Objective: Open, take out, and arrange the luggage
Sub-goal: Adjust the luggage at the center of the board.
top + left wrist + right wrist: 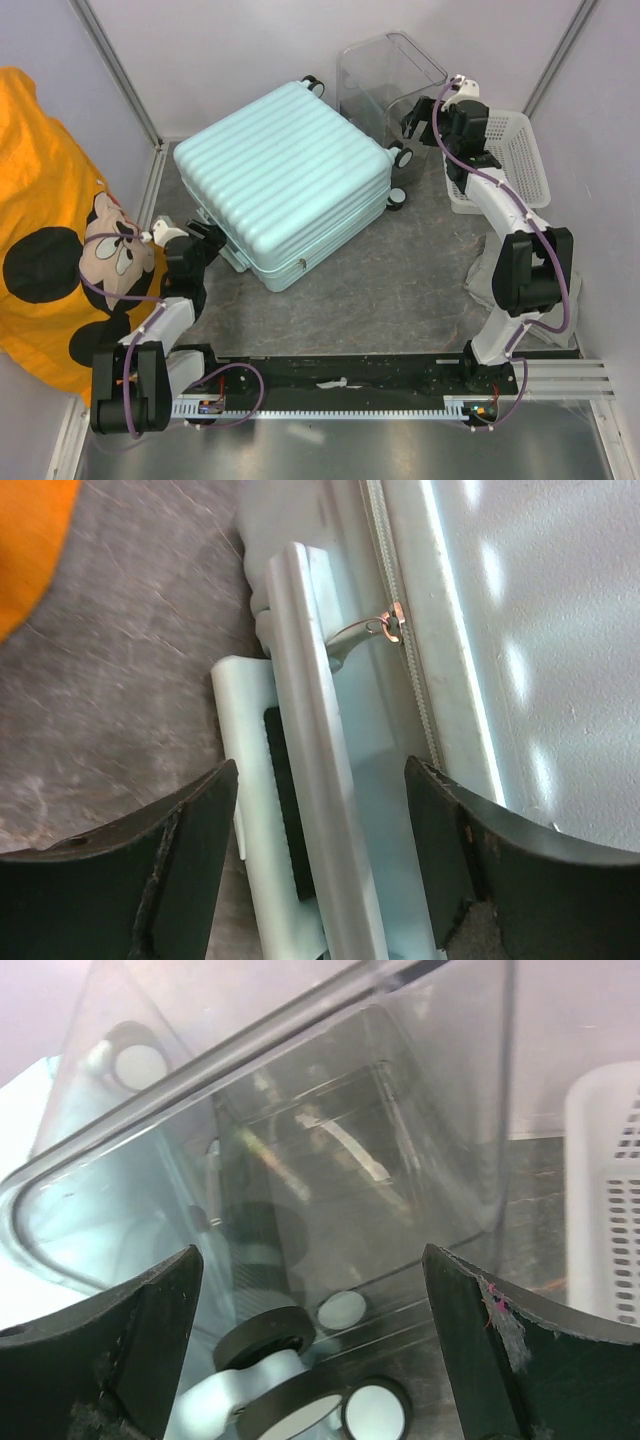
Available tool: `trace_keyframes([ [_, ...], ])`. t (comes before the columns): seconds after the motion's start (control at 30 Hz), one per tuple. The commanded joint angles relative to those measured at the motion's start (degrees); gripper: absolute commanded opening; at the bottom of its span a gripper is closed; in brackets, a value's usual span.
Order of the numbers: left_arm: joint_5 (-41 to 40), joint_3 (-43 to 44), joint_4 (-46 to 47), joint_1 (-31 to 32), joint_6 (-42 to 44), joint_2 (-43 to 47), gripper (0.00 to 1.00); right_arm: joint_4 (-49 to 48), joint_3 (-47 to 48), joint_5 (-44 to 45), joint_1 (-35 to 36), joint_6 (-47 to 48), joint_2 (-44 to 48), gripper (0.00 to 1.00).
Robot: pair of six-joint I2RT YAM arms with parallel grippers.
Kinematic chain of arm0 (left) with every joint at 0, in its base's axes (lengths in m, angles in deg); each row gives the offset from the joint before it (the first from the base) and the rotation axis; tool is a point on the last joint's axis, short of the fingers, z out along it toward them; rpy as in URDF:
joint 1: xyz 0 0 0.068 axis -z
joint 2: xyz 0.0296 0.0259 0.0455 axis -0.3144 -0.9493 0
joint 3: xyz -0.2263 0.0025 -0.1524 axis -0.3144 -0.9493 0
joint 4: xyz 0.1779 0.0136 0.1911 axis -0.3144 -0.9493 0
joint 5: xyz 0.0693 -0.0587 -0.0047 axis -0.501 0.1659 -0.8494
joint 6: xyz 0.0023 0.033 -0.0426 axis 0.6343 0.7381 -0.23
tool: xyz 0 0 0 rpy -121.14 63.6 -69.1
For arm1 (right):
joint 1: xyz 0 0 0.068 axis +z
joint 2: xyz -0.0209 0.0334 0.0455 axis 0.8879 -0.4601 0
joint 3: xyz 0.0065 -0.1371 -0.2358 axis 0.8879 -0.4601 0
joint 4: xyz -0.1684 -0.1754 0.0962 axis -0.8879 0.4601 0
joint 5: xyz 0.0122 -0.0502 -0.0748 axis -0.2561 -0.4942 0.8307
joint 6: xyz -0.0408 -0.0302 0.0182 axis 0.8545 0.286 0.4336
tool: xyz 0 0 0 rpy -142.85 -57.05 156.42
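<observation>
At the near left, my left gripper is spread wide either side of the suitcase's pale handle and grips nothing; a zipper pull sits just beyond. The mint suitcase lies flat and zipped at the table's centre. At the far right, my right gripper is also wide open and empty, above a spinner wheel and facing the clear plastic box, with the white mesh basket beside it.

Left arm and right arm: white links, black joints, purple cables. Left claw and right claw: dark, scuffed fingers.
</observation>
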Motion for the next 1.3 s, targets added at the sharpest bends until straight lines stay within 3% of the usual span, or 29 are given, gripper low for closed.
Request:
trace_keyframes([
  [0.0, 15.6, -2.9, -0.8, 5.3, -5.6, 1.1, 0.75, -3.9, 4.4, 7.1, -3.5, 1.2, -3.8, 0.98],
  [0.3, 10.2, -5.2, 0.3, 5.1, -9.7, -1.4, 0.58, -5.6, 0.1, 5.9, -3.5, 0.9, 0.0, 0.98],
  [0.5, 13.7, -2.8, 4.2, 3.9, -11.7, -9.6, 0.54, -6.5, -4.8, 3.3, -3.5, 0.9, 5.2, 0.98],
  [0.8, 16.8, -5.8, 7.9, 3.8, -15.1, -12.1, 0.34, -8.6, -10.5, 1.2, -3.4, -0.6, 11.8, 0.98],
  [0.9, 17.0, -6.7, 8.1, 3.8, -15.2, -11.4, 0.16, -9.3, -11.9, 0.7, -3.0, -1.1, 13.0, 0.98],
  [1.03, 17.5, -7.8, 7.5, 3.8, -14.9, -8.5, 0.02, -9.1, -13.3, 0.2, -1.9, -1.1, 14.6, 0.98],
  [1.27, 15.8, -8.1, -2.9, 5.0, -10.2, 4.9, 0.02, -9.3, -18.4, 0.0, 2.7, -3.0, 17.5, 0.98],
])
